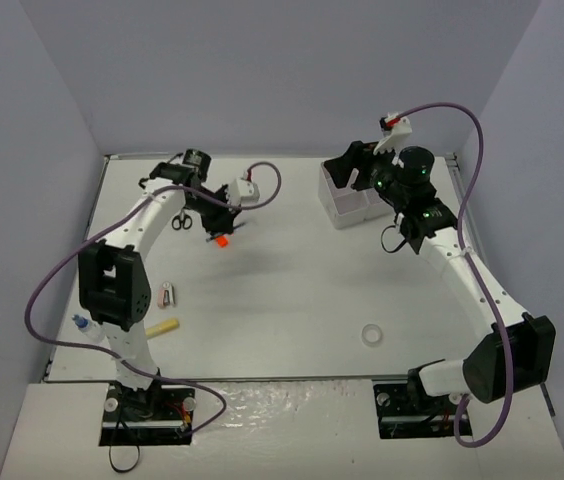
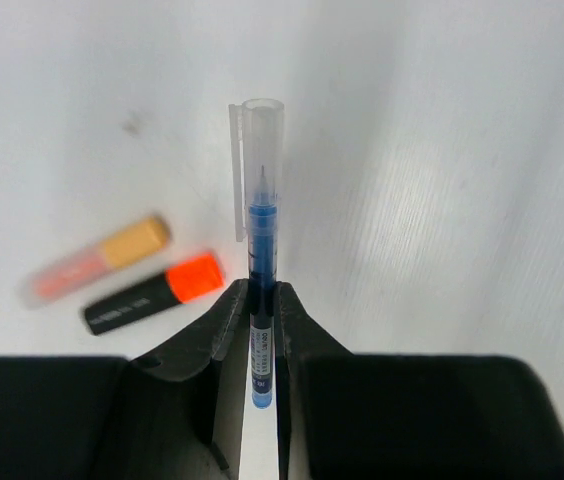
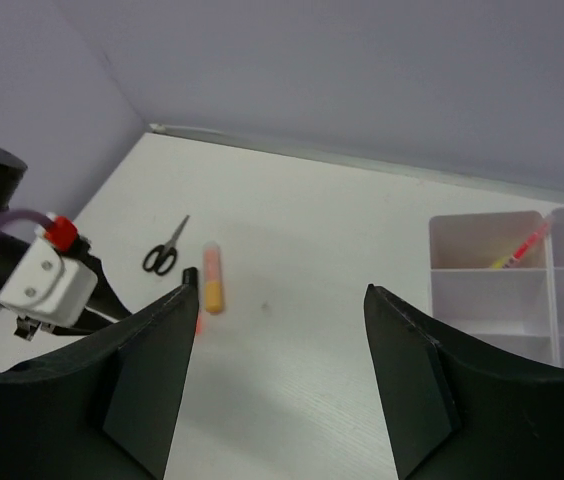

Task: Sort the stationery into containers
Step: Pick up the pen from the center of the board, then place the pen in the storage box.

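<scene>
Bright, even light — soft shadows

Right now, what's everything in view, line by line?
blue pen: one, blue, clear cap, in the left tool
orange-black highlighter: one, orange and black, on the table
peach highlighter: one, peach, beside it
scissors: one, black, table's far left
yellow highlighter: one, yellow, near left
small white-and-red item: one, kind unclear, left side
small blue item: one, kind unclear, near-left edge
tape ring: one, white, near middle
organiser box: one, white, far right
pink pen: one, pink, inside the organiser box
table: one, white
left tool: black, shut on the blue pen
right tool: black, open, empty, near the organiser box
</scene>
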You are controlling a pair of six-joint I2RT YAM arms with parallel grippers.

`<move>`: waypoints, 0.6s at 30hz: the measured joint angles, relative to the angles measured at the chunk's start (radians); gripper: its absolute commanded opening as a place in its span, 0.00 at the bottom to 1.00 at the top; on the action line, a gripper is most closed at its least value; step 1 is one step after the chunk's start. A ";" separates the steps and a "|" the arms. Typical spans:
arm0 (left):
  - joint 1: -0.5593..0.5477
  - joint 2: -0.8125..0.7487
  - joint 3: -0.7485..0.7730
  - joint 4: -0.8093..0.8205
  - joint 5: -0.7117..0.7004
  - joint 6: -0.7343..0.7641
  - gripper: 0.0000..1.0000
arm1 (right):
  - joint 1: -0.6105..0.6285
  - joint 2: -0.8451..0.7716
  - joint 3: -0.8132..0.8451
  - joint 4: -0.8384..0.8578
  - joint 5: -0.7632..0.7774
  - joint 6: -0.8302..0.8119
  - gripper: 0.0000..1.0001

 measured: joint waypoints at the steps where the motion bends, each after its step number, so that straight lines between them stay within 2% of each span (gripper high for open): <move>1: 0.000 -0.034 0.035 0.004 0.040 -0.053 0.00 | -0.001 -0.003 0.014 0.002 -0.033 0.015 0.64; 6: 0.001 -0.238 0.094 0.155 0.237 -0.415 0.00 | 0.076 -0.001 0.084 0.014 -0.167 0.049 0.64; 10: 0.001 -0.427 -0.069 0.474 0.334 -0.839 0.00 | 0.202 0.020 0.106 0.086 -0.217 0.082 0.64; 12: 0.001 -0.474 -0.118 0.580 0.357 -0.989 0.00 | 0.251 0.050 0.130 0.126 -0.237 0.105 0.63; 16: 0.001 -0.493 -0.135 0.698 0.371 -1.170 0.00 | 0.309 0.103 0.160 0.185 -0.255 0.143 0.62; 18: 0.001 -0.494 -0.135 0.707 0.371 -1.197 0.00 | 0.329 0.128 0.173 0.211 -0.252 0.155 0.56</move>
